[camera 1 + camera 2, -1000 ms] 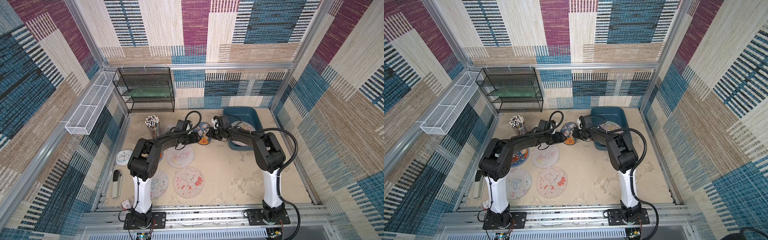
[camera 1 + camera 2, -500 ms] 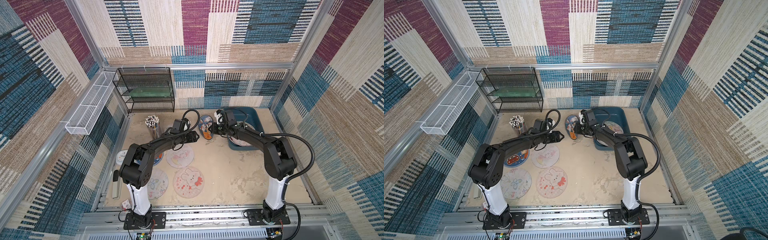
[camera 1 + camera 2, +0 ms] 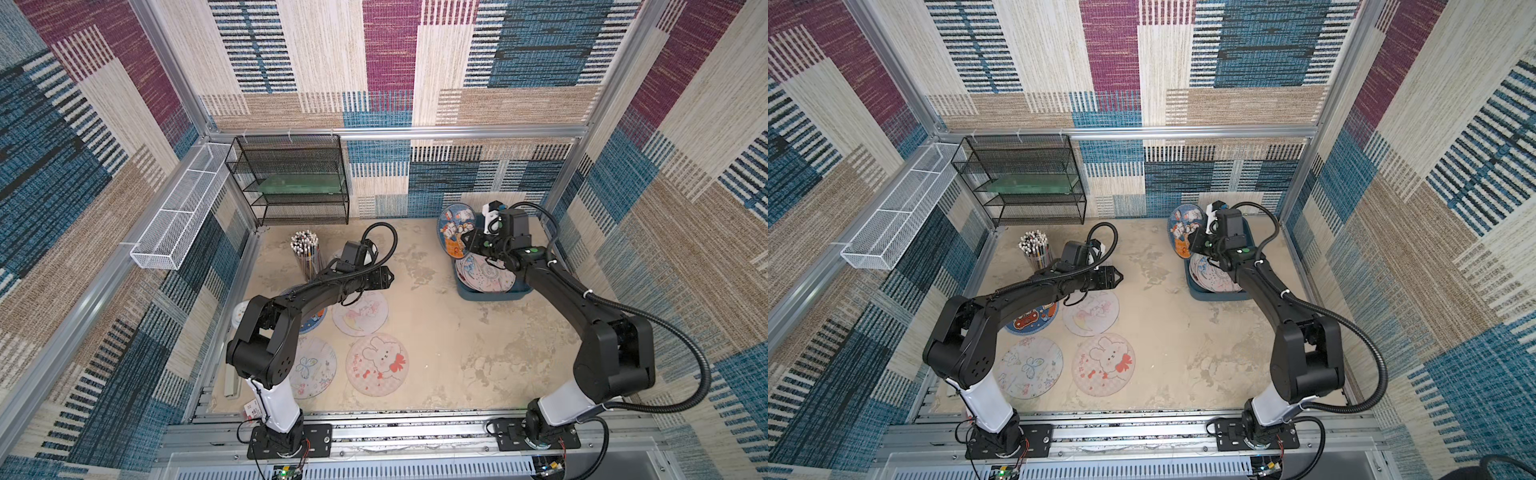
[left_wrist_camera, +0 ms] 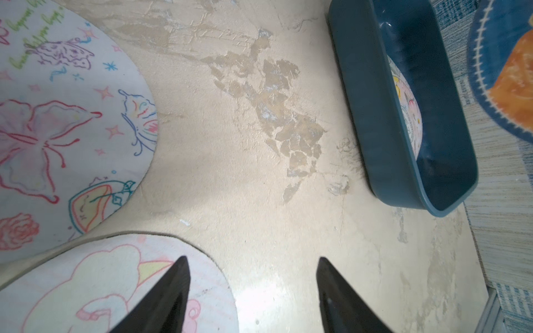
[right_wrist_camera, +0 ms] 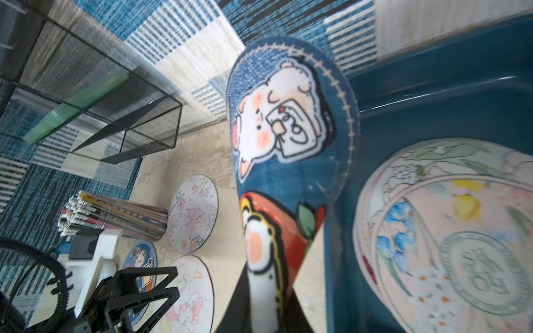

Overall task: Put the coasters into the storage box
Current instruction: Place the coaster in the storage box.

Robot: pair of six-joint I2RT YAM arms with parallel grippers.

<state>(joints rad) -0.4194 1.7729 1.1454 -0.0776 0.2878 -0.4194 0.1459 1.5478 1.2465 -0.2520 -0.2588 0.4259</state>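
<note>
My right gripper (image 3: 473, 245) (image 3: 1198, 245) (image 5: 266, 288) is shut on the lower edge of a dark blue coaster (image 3: 456, 230) (image 3: 1185, 230) (image 5: 288, 138) printed with cartoon animals. It holds the coaster on edge above the far left rim of the teal storage box (image 3: 490, 296) (image 3: 1217, 296) (image 4: 360, 86) (image 5: 432, 86). Pale coasters (image 3: 484, 275) (image 5: 447, 230) lie inside the box. My left gripper (image 3: 388, 277) (image 3: 1120, 276) (image 4: 251, 259) is open and empty, low over the floor beside a pale unicorn coaster (image 3: 360, 312) (image 4: 115, 288).
On the floor lie a pink bunny coaster (image 3: 377, 363), a butterfly coaster (image 3: 312, 366) and a dark blue coaster (image 3: 309, 323) partly under my left arm. A pencil cup (image 3: 306, 253), a black wire rack (image 3: 291, 183), a white mesh basket (image 3: 178, 216) and a small clock (image 3: 240, 311) stand along the left and back.
My right gripper has carried the dark blue coaster from mid-floor back and to the right, to over the box. My left gripper has barely moved, still open.
</note>
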